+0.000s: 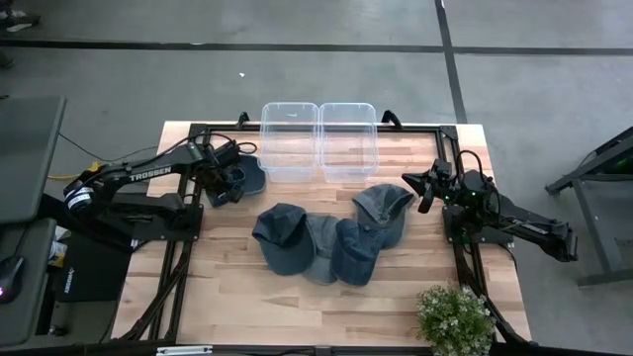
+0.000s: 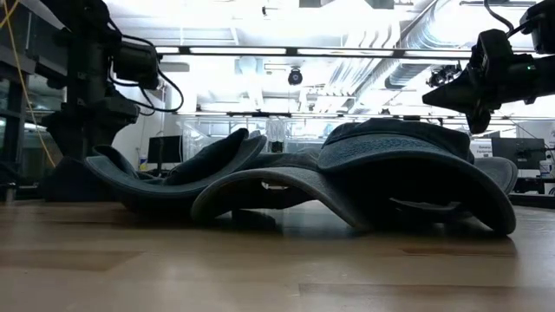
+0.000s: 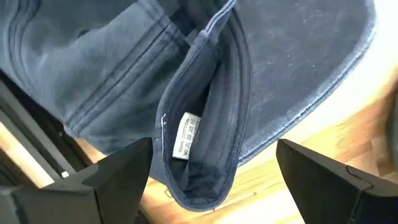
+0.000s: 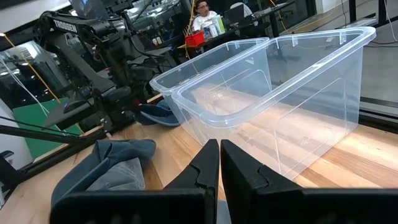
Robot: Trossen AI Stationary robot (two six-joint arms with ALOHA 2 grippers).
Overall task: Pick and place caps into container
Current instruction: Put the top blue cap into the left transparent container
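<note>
A dark blue cap (image 1: 249, 176) lies on the table by the left bin. My left gripper (image 1: 229, 184) hovers over it, open. In the left wrist view the fingers (image 3: 127, 168) stand on either side of the cap's upturned inner band and white label (image 3: 184, 135), apart from the cloth. Several more denim caps (image 1: 331, 237) lie overlapping mid-table, brims on the wood (image 2: 347, 186). My right gripper (image 1: 421, 192) is shut (image 4: 219, 149) above the table's right side, next to the rightmost cap (image 1: 386, 206) and touching nothing.
Two clear plastic bins (image 1: 289, 138) (image 1: 348, 138) stand side by side at the far edge (image 4: 261, 106). A potted plant (image 1: 455, 316) sits at the near right corner. Bare wood runs along the near edge. A person shows in the room beyond (image 4: 202, 9).
</note>
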